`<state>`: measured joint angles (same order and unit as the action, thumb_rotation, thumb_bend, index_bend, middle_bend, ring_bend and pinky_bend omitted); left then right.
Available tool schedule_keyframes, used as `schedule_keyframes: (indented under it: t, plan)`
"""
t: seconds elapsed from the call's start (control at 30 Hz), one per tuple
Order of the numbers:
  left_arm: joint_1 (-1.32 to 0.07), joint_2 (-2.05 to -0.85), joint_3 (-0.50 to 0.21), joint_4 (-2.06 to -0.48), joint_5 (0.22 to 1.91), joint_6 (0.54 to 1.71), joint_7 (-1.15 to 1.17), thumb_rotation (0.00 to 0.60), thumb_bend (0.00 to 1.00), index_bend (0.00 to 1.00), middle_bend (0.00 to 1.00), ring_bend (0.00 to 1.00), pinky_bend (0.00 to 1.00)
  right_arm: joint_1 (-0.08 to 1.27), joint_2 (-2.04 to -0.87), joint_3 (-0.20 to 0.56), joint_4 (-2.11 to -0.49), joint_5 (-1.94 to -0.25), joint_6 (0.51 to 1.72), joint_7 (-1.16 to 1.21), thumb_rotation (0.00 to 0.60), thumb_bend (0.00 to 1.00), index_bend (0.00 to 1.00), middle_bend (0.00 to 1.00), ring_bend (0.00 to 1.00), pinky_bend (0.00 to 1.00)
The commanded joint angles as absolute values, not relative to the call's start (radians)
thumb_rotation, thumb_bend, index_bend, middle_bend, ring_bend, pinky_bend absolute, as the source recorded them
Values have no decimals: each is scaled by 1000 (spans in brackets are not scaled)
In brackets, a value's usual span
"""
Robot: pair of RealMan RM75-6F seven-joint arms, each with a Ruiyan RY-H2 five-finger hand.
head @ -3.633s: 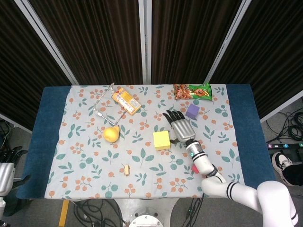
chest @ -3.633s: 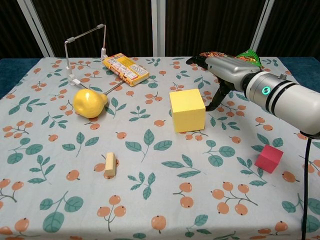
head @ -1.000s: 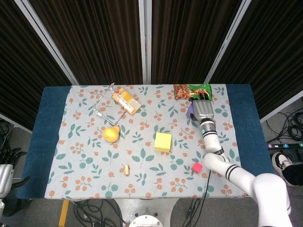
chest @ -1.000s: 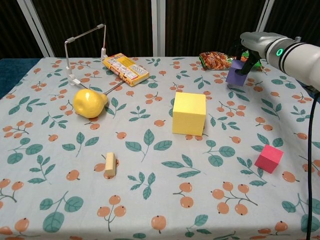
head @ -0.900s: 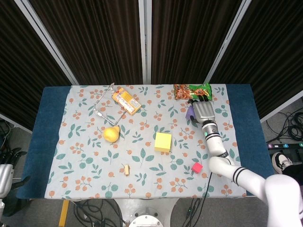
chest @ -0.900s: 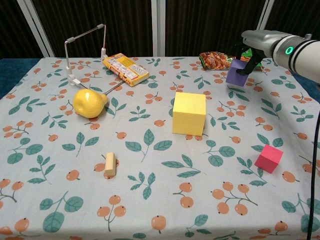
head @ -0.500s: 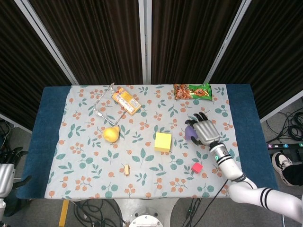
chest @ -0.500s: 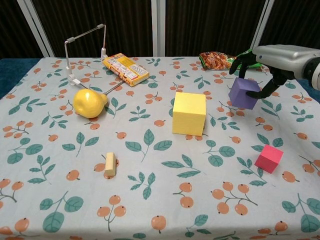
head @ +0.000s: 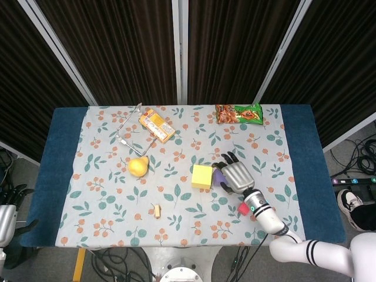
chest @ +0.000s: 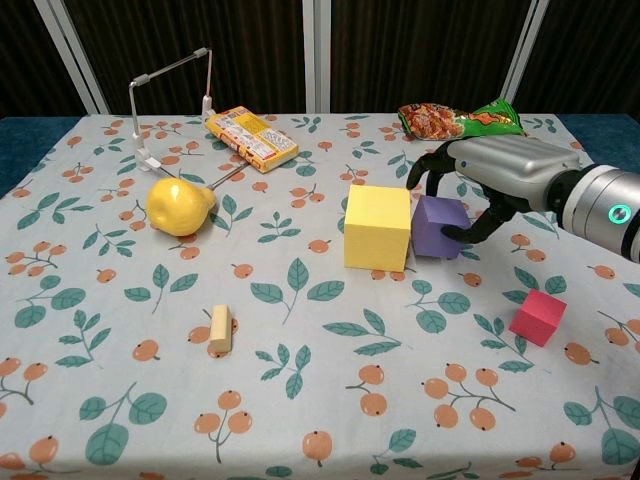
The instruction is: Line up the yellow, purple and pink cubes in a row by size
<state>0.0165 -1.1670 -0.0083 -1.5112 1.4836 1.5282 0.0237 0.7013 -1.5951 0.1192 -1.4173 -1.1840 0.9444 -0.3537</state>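
Observation:
The big yellow cube (chest: 376,225) (head: 202,176) stands mid-table. Right beside it, on its right, is the purple cube (chest: 440,227) (head: 218,175), and my right hand (chest: 490,178) (head: 237,177) grips it, fingers curled over the top and thumb on the front face. Whether the purple cube rests on the cloth or hangs just above it, I cannot tell. The small pink cube (chest: 537,317) (head: 242,207) lies nearer the front right, partly hidden by my forearm in the head view. My left hand (head: 10,192) hangs off the table's left edge, fingers apart and holding nothing.
A yellow pear (chest: 180,206), a wire stand (chest: 170,110) and an orange snack box (chest: 251,137) sit at the back left. A snack bag (chest: 460,118) lies at the back right. A small wooden block (chest: 221,328) lies front left on the floral cloth (chest: 320,420).
My right hand has carried the purple cube from beside the snack bag at the back right, forward and left, to the yellow cube's right side. The other objects have not moved.

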Motion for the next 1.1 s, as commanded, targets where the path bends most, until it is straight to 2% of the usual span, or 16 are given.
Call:
schedule_keyframes:
  t: [0.03,0.47,0.63,0.9,1.1]
  plan:
    - [18,-1167,-8,-1510,1482,1528,22,600,119,308,281,222,203,701,-1614,116,-1407,-1188,959,-370,600,301,243,337,76,0]
    - [17,-1170,-9,-1502,1485,1528,15,600,119,308,280,222,203,682,-1647,107,-1386,-1183,966,-366,600,246,87,215,34,0]
    - [22,-1169,-6,-1502,1484,1531,13,600,119,308,281,222,203,671,-1618,103,-1411,-1195,976,-361,600,177,1,119,2,0]
    - [24,-1167,-6,-1505,1487,1536,16,600,119,308,281,222,203,652,-1520,132,-1444,-1165,987,-338,600,92,0,61,0,0]
    - [19,-1165,-7,-1518,1495,1536,28,600,119,308,281,222,203,683,-1575,172,-1338,-1118,932,-290,600,55,0,41,0,0]
